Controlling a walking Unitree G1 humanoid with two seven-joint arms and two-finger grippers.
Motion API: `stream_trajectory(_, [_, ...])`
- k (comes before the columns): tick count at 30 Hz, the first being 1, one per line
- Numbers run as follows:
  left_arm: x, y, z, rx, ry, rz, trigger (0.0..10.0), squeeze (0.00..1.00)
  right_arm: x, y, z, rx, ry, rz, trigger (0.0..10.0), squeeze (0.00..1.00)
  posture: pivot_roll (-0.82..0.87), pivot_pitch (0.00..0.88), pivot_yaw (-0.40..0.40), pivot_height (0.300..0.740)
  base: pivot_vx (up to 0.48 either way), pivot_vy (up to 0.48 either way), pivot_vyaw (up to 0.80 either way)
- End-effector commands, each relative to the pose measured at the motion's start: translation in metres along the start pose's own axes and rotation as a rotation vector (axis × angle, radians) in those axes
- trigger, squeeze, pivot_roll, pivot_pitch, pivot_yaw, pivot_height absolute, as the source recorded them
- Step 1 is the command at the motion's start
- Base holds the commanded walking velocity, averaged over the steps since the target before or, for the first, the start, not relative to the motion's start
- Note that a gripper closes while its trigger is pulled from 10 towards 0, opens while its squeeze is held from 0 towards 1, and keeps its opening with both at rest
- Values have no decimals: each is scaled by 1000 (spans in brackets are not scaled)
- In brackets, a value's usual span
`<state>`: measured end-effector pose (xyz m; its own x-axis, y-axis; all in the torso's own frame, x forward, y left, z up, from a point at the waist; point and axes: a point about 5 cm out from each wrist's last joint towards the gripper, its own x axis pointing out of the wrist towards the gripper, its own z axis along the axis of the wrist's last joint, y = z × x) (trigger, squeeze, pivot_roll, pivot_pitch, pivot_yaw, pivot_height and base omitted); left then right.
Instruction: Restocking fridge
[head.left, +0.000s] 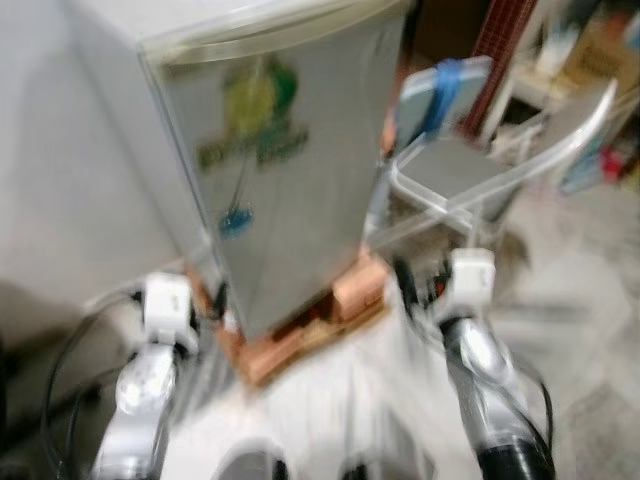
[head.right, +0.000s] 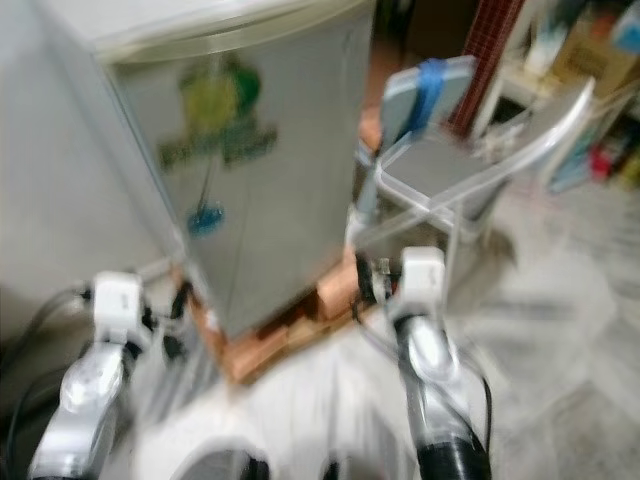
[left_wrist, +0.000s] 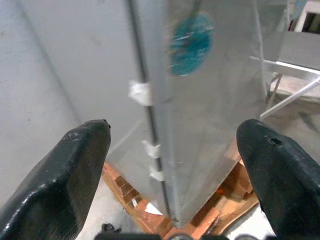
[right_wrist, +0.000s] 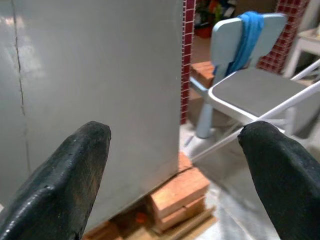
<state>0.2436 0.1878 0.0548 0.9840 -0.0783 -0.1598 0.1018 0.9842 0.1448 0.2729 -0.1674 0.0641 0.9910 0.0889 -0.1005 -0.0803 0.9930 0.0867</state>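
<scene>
one grey fridge, door closed, stands on a base of orange bricks in the blurred head view, with one pale blue chair beside it. left wrist view: left gripper spread wide, empty, facing the fridge's corner edge. right wrist view: right gripper released too, one blue cloth draped on the chair.

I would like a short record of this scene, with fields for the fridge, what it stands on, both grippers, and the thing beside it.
fridge: grey fridge, door closed, green sticker and blue magnet on the door
support: bricks under the fridge
left gripper: open, holding nothing, facing the door edge
right gripper: open, holding nothing, facing the fridge corner
beside fridge: grey chair with blue cloth over its back
image quality: eye views blurred
</scene>
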Motion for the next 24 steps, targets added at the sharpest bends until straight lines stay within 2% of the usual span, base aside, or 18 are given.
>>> stream_trajectory(1, [-4, 8, -1, 21, 2, 21, 10000, 0, 0, 4, 5, -8, -19, 4, 10000, 0, 118, 52, -42, 740, 0, 0, 0])
stream_trajectory(2, [-7, 12, -1, 38, 11, 37, 10000, 0, -3, 0, 3, -19, -11, -6, 10000, 0, 113, 53, -43, 740, 0, 0, 0])
stream_trajectory(8, [-15, 12, -3, 52, 18, 30, 10000, 0, -6, -5, 4, -51, -4, -34, 10000, 0, 105, 51, -48, 740, 0, 0, 0])
stream_trajectory(24, [-13, 12, -4, 47, 23, 44, 10000, 0, -4, -7, 2, -81, 18, -60, 10000, 0, 101, 33, -53, 740, 0, 0, 0])
